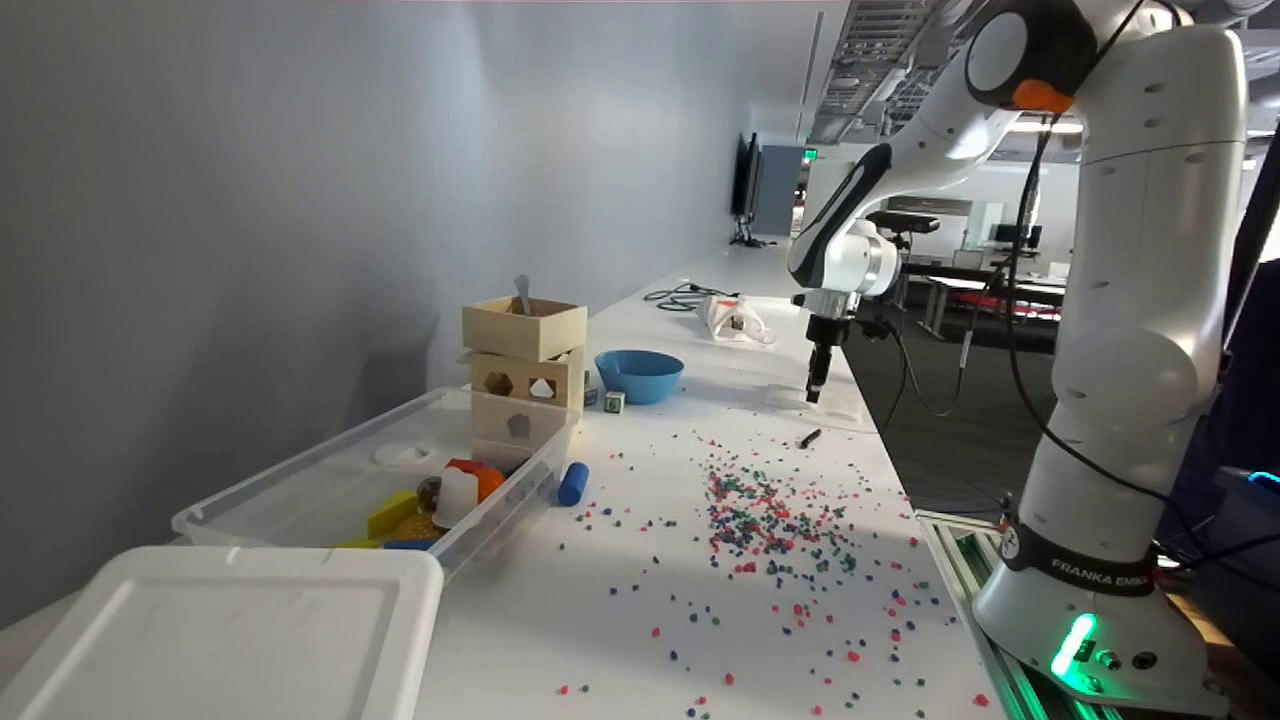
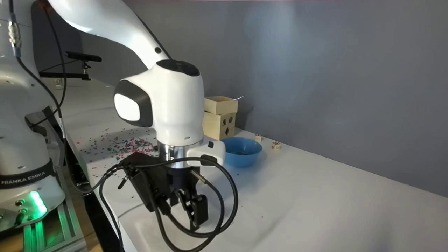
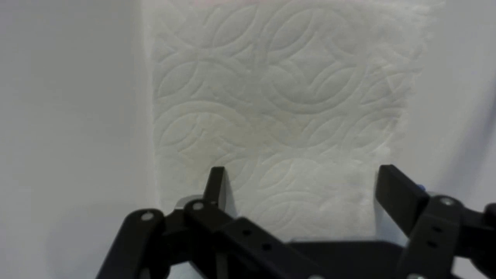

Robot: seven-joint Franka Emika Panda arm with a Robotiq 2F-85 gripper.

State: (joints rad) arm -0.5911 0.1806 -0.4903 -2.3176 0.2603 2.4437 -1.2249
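Wrist view: my left finger (image 3: 217, 193) stands over the paper towel (image 3: 283, 97), near the edge of the table (image 1: 740, 400) on my side; my right finger (image 3: 399, 197), at the towel's margin. Gap wide, nothing held; contact undetermined. A sound pinch, I judge, needs both tips low, level, over paper.

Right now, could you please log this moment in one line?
end effector: open over paper towel | holding: nothing | table: colored bits scattered | blue bowl: near stacked wooden boxes
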